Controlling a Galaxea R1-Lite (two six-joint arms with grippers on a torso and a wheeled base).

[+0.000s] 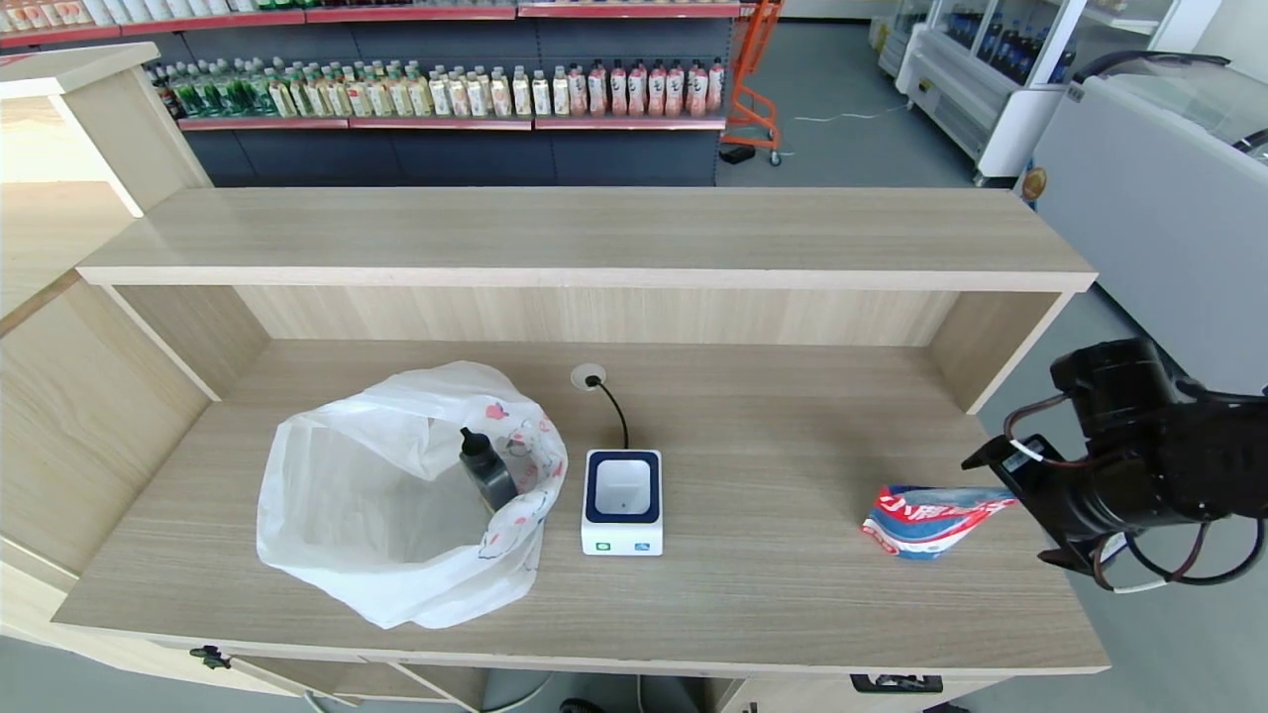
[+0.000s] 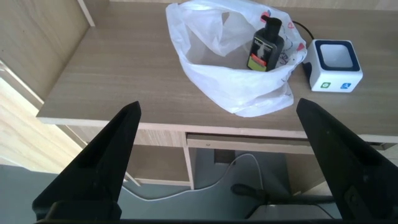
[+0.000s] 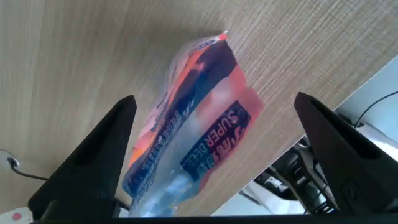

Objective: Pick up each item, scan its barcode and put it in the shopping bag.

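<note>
1. The white plastic shopping bag [image 1: 396, 495] is lying open on the left part of the wooden counter [image 1: 773, 594], with its mouth turned towards the robot.
2. A black bottle [image 1: 485, 470] is standing inside the bag, against the side nearest the scanner; its label is showing in the left wrist view [image 2: 266, 46].
3. The scanner [image 1: 621, 500], a small white box with a dark frame around its window, is sitting just beside the bag on the bag's right side. Its black cable [image 1: 614, 406] is running back to a round hole in the counter.
4. A red, white and blue pouch [image 1: 926, 520] is lying flat on the right part of the counter, well apart from the scanner and near the right edge.
5. The right gripper [image 3: 214, 102] is hanging over the pouch with its fingers spread wide. The pouch is lying between them and they are not touching it.
6. The left gripper [image 2: 219, 107] is also standing wide open and is holding nothing. It is hanging in front of the counter's near edge, apart from the bag.
</note>
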